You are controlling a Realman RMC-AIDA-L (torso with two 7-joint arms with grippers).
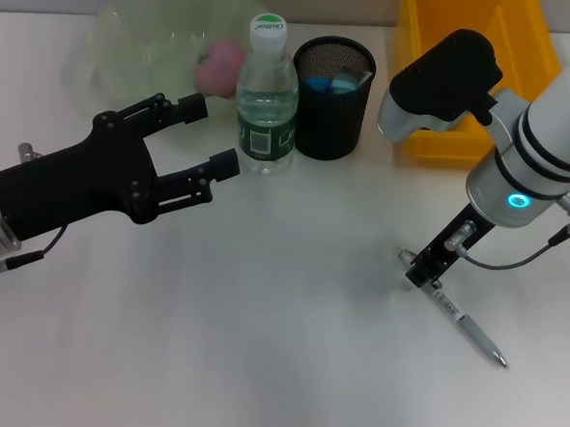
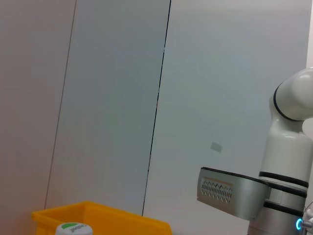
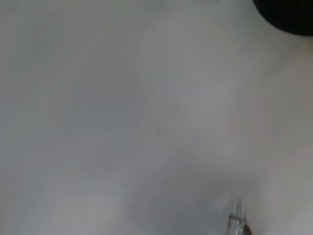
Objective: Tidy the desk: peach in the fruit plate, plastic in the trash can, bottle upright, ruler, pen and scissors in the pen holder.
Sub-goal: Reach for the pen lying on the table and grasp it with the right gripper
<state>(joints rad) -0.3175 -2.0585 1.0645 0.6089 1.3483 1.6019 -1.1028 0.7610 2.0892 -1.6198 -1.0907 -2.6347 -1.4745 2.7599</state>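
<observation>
The pen (image 1: 468, 327) lies on the white desk at the right, and its end (image 3: 237, 218) shows in the right wrist view. My right gripper (image 1: 424, 268) points down at the pen's far end, touching or just above it. My left gripper (image 1: 210, 136) hovers open and empty just left of the upright bottle (image 1: 266, 96), whose white cap (image 2: 73, 228) shows in the left wrist view. A pink peach (image 1: 217, 64) rests in the translucent green fruit plate (image 1: 131, 40). The black mesh pen holder (image 1: 330, 110) holds blue and grey items. A plastic bottle is in view.
A yellow bin (image 1: 477, 80) stands at the back right behind my right arm, and its rim (image 2: 98, 218) appears in the left wrist view. The plate, bottle and pen holder stand close together in a row at the back of the desk.
</observation>
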